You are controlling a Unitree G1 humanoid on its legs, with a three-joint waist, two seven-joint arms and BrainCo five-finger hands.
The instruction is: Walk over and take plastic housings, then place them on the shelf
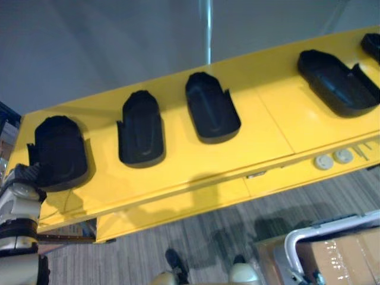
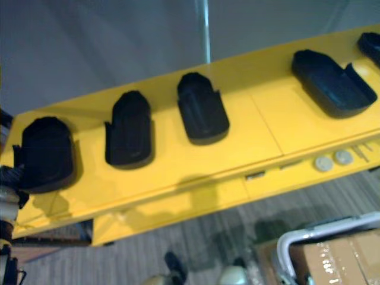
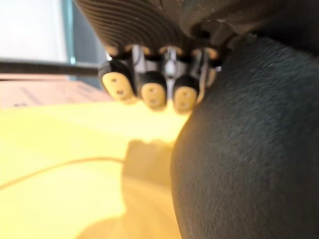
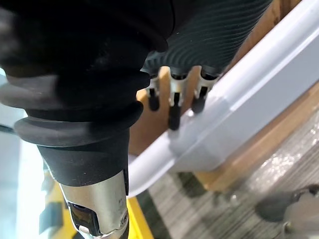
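Several black plastic housings lie in a row on the yellow shelf (image 1: pixel 261 127). My left hand (image 1: pixel 22 178) is at the shelf's left end, against the near left corner of the leftmost housing (image 1: pixel 57 149), which rests on the shelf. In the left wrist view its fingers (image 3: pixel 152 89) are curled beside that housing (image 3: pixel 249 149), which hides the thumb. Further right lie a second housing (image 1: pixel 141 129), a third (image 1: pixel 211 107) and a fourth (image 1: pixel 335 80). My right hand (image 4: pixel 174 99) hangs low with its fingers relaxed and nothing in them.
A grey cart handle (image 1: pixel 297 240) and a cardboard box (image 1: pixel 344 255) stand on the floor at the lower right, just under my right hand. Two white round things lie on the lower yellow level, below the shelf's front edge. A fifth housing (image 1: pixel 373 43) lies at the far right.
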